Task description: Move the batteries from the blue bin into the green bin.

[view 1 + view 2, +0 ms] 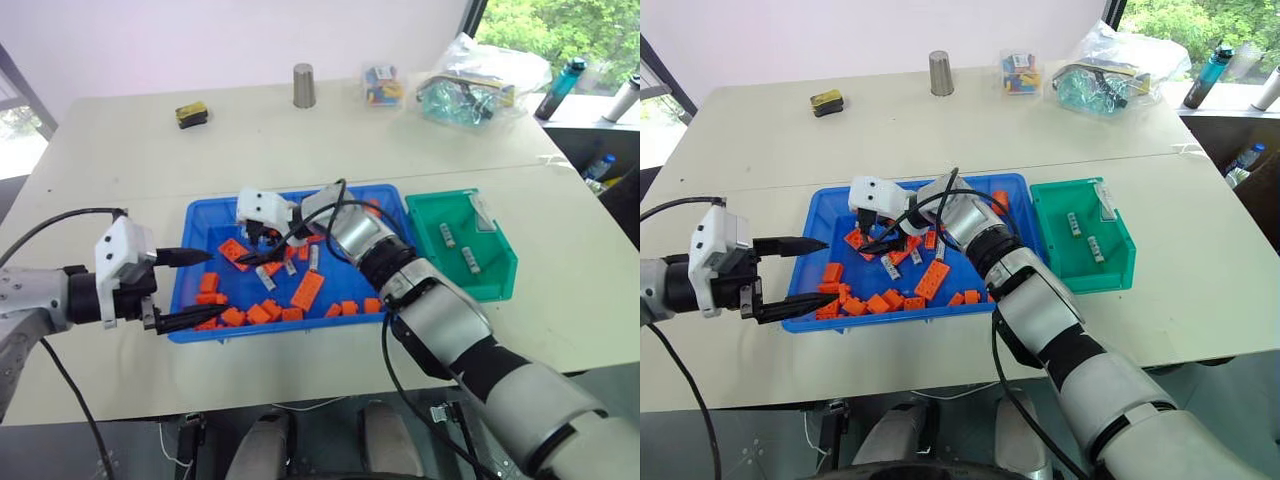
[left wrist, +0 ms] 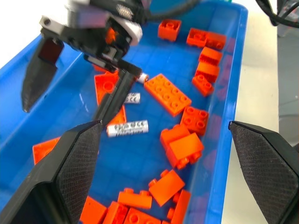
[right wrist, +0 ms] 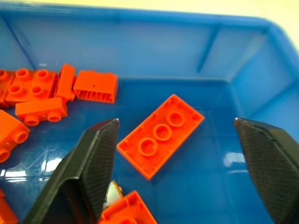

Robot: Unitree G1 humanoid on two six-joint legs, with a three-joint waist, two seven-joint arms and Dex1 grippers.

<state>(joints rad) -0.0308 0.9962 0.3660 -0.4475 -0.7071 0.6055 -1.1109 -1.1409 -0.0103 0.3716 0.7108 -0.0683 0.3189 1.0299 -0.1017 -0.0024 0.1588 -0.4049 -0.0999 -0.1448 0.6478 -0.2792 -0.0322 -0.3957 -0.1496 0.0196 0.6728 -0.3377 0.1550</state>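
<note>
Where they lie bare, batteries [image 2: 128, 128] show silver-grey — dark-lettered.

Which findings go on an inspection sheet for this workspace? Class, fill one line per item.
Surface: pale table, two tops joined.
Job's things: blue bin holds batteries among orange bricks; green bin holds two batteries.
Clutter: metal cup, plastic bags, small yellow-black object.
Grippers: left gripper at the blue bin's near-left corner, jaws open; right gripper over the bricks, jaws open, empty.
Cables: black cables loop on the right wrist.
Surroundings: bottles, window greenery.
</note>
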